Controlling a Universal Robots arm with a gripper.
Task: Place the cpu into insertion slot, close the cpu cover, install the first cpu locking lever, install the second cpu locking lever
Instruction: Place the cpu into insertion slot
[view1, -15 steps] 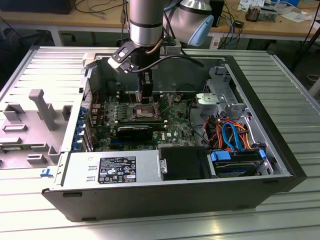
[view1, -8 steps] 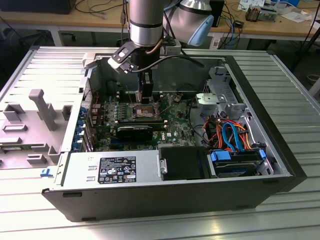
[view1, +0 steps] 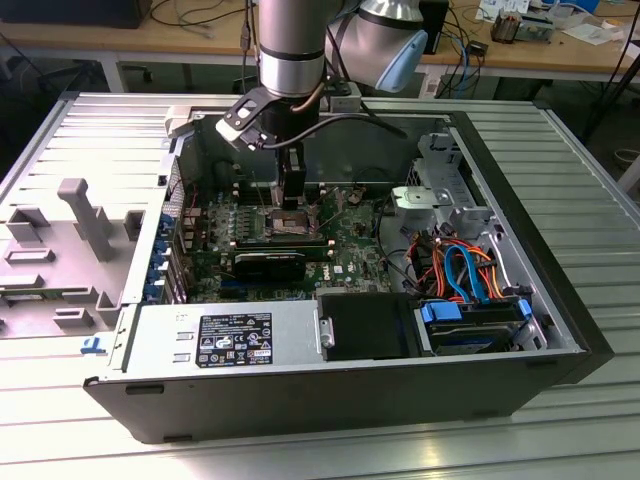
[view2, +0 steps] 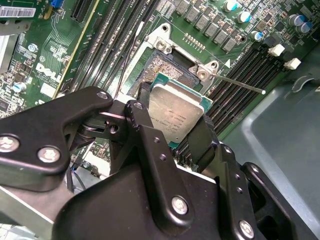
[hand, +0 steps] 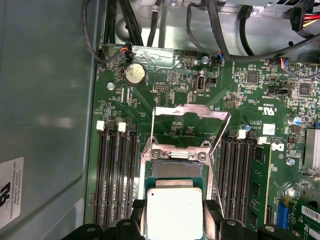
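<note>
Fingers clamp the cpu (flat square, silvery-grey top, green rim) partly over the insertion slot.

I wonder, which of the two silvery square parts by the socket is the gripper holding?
The cpu, solid-topped, clamped in the gripper; the cpu cover is a windowed frame swung open by the insertion slot.

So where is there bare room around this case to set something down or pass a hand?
Bare ribbed table lies at the exterior view's right of the case and along its near side. Inside it is crowded: cables by the drive bay, memory slots flanking the insertion slot, near which the gripper holds the cpu.
</note>
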